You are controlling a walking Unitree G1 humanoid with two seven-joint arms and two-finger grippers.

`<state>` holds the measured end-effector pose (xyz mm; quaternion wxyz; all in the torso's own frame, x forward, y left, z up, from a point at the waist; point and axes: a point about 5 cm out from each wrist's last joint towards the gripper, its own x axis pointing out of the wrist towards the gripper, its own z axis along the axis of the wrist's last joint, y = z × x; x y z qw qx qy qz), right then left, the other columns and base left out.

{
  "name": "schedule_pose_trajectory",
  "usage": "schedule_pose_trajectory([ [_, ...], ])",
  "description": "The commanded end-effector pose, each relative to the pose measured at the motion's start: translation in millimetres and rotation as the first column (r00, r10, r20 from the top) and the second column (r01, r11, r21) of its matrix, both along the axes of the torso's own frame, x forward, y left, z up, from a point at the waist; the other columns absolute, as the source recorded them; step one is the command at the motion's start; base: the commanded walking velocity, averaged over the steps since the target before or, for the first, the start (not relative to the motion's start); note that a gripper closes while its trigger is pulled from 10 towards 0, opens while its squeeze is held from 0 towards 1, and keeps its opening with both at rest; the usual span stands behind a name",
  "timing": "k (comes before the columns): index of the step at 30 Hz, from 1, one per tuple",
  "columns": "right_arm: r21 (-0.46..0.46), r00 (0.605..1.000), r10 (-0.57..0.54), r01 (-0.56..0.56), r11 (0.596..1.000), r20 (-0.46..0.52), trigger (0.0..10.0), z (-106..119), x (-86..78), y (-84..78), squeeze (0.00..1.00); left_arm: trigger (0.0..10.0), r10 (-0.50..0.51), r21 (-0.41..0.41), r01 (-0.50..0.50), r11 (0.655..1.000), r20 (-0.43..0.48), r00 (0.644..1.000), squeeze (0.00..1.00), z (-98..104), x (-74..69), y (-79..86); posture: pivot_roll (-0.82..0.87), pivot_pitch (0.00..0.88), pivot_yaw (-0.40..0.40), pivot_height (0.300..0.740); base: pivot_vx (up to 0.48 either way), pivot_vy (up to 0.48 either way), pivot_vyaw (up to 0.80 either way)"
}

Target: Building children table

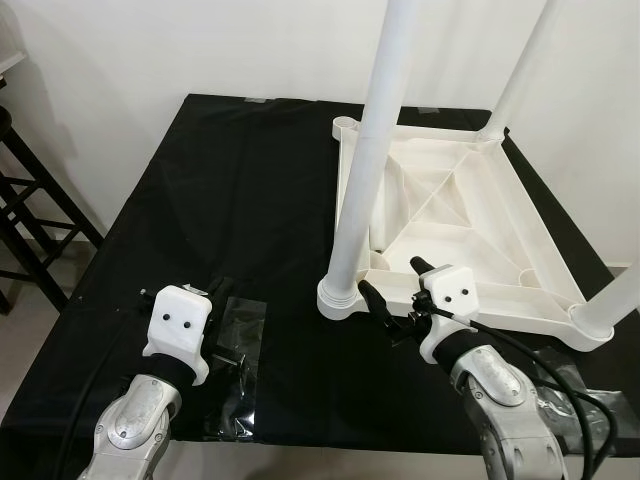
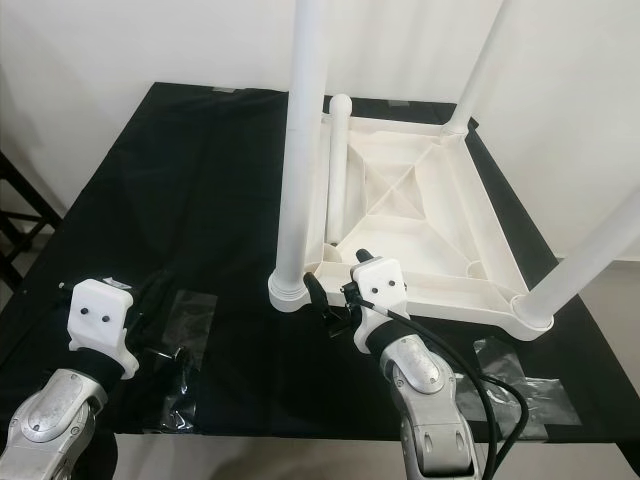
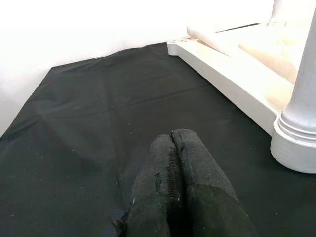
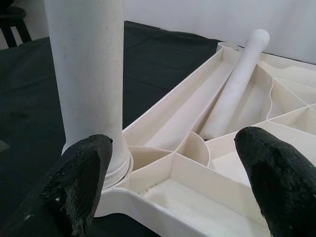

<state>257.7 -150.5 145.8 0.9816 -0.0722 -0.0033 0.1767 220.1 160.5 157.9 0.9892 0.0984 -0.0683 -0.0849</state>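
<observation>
The upside-down white plastic kids' table top [image 1: 520, 240] sits at the back right of the black cloth-covered surface [image 1: 220, 200], three round white legs [image 1: 375, 150] standing up, a fourth loose leg [image 4: 237, 84] lying inside its ribbed underside. Lots of open cloth on the left. Right claw [image 4: 173, 173] gapes wide at the near corner, holding nothing. Left claw [image 3: 175, 163] is pinched closed, empty, over a clear plastic bag [image 1: 235, 360].
</observation>
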Motion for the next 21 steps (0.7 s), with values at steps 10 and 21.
schedule_pose_trajectory([
  [10,-0.042,0.999,0.041,-0.042,0.998,-0.028,10.0,-5.0,2.0,3.4,0.0,10.0,-0.048,0.204,0.053,0.977,-0.03,0.998,0.0,-3.6,5.5,-11.3,-0.02,0.07,-0.043,0.74,0.0,0.0,0.0],
  [21,-0.307,0.998,0.018,0.004,0.952,0.067,10.0,9.3,17.0,11.2,0.0,10.0,-0.007,0.44,0.001,0.898,0.014,1.0,0.0,1.6,14.0,-17.8,-0.02,0.065,-0.041,0.74,0.0,0.0,0.0],
])
